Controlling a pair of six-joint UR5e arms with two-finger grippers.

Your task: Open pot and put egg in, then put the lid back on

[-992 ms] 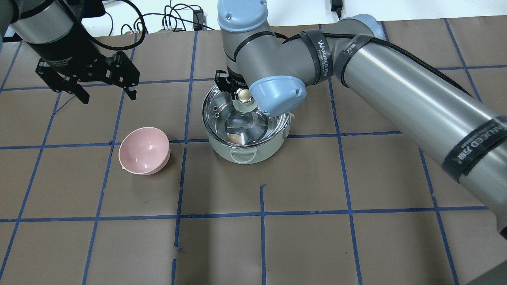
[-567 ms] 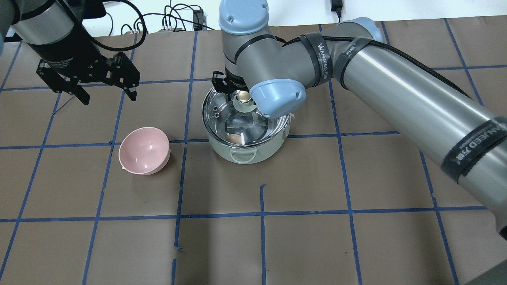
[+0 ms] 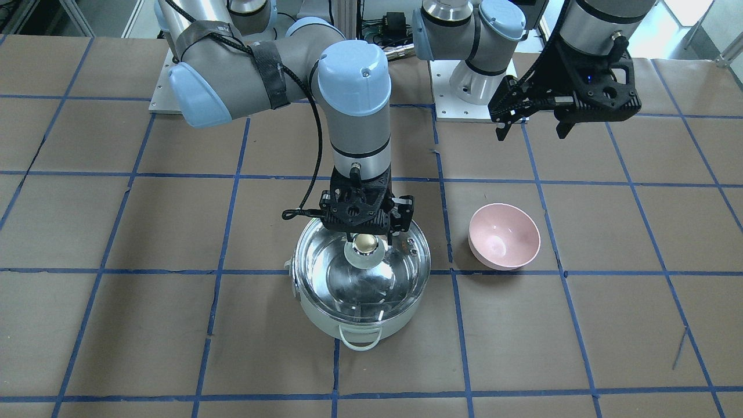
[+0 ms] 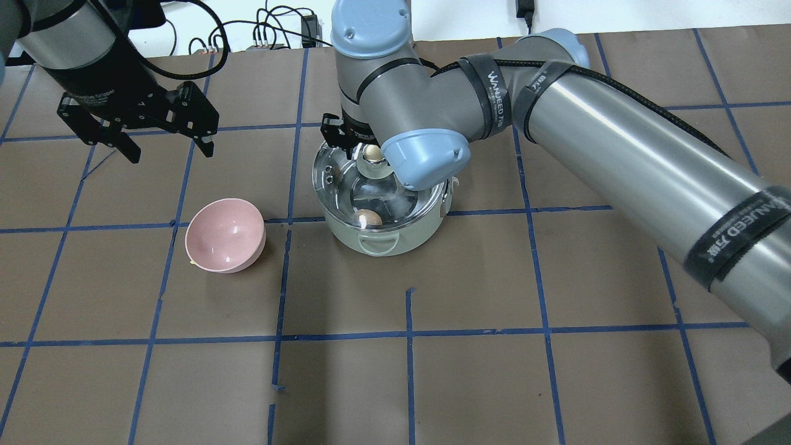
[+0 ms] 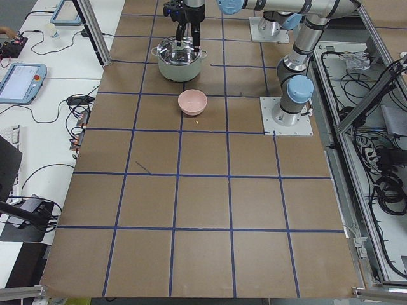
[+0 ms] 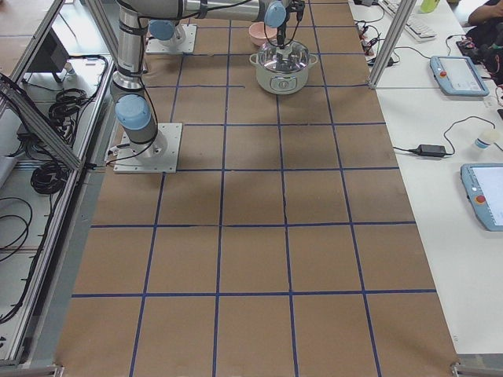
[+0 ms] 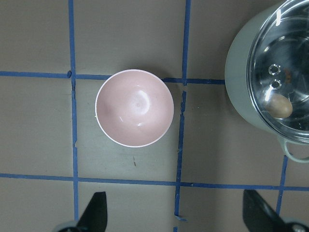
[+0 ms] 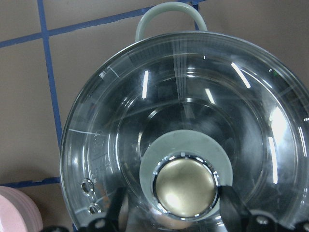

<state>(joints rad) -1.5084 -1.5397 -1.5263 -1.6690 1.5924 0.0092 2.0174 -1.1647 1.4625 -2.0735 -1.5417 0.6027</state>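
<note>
So the egg [image 4: 368, 217] is already sitting inside the pot [image 4: 395, 238], down by its 6 o'clock edge in the overhead view, showing through the glass. The lid [image 3: 360, 284] is sliding a touch toward 8 o'clock compared with a second ago, so the closing step is basically wrapping up, though I can't tell if it's seating flush. The right gripper [image 8: 172, 205] is pinching the knob [image 3: 365, 244], fingers well apart. The left gripper [image 4: 170, 151] is hanging wide open and empty, at 11 o'clock from the pink bowl [image 4: 225, 235].
</note>
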